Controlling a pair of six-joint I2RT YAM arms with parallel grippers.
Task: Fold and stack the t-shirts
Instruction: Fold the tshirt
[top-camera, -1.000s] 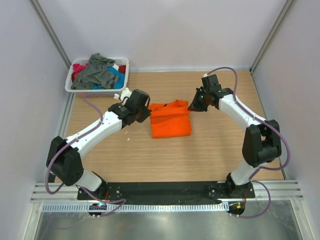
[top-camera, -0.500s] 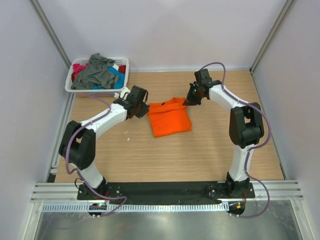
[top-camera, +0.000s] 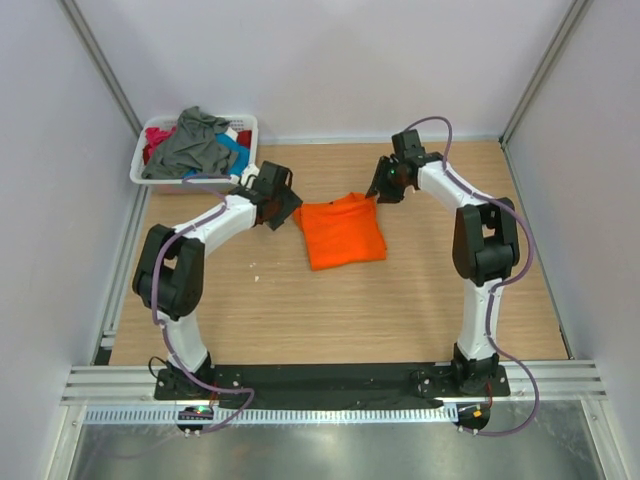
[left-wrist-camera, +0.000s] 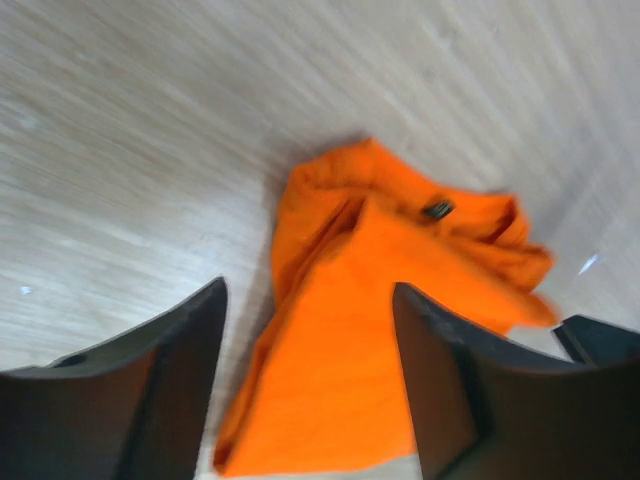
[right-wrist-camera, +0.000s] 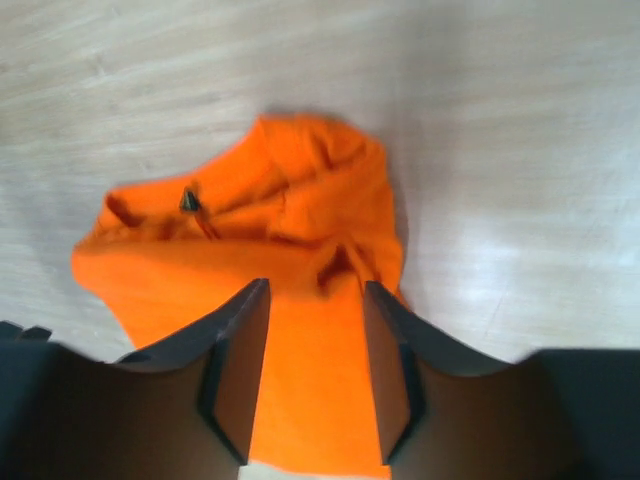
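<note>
**Both grippers let go at the folded shirt's far corners**

Over the last second both arms have swung their wrists toward the far side of the table (top-camera: 420, 290), and both pairs of jaws have gone from pressed together to parted. The left gripper (top-camera: 288, 208) stands at the far left corner of the orange t-shirt (top-camera: 342, 232). In its wrist view its two dark fingers (left-wrist-camera: 170, 390) are spread, with cloth and bare wood showing between them and nothing pinched. The right gripper (top-camera: 379, 196) stands at the far right corner. Its fingers (right-wrist-camera: 235, 360) are parted less widely and hold nothing. Whether either set of fingertips grazes the fabric cannot be told.

The orange t-shirt lies folded near the middle of the table as a rough rectangle, turned slightly askew. Its near edges are fairly smooth. Its far edge is rumpled into bunched folds, where a small dark label (left-wrist-camera: 436, 209) shows.

In the far left corner a white laundry basket (top-camera: 139, 172) holds the other tees in a heap: a dark grey tee (top-camera: 190, 145) on top, a teal-blue tee (top-camera: 233, 156) and a red-pink tee (top-camera: 155, 138) beneath it.
</note>
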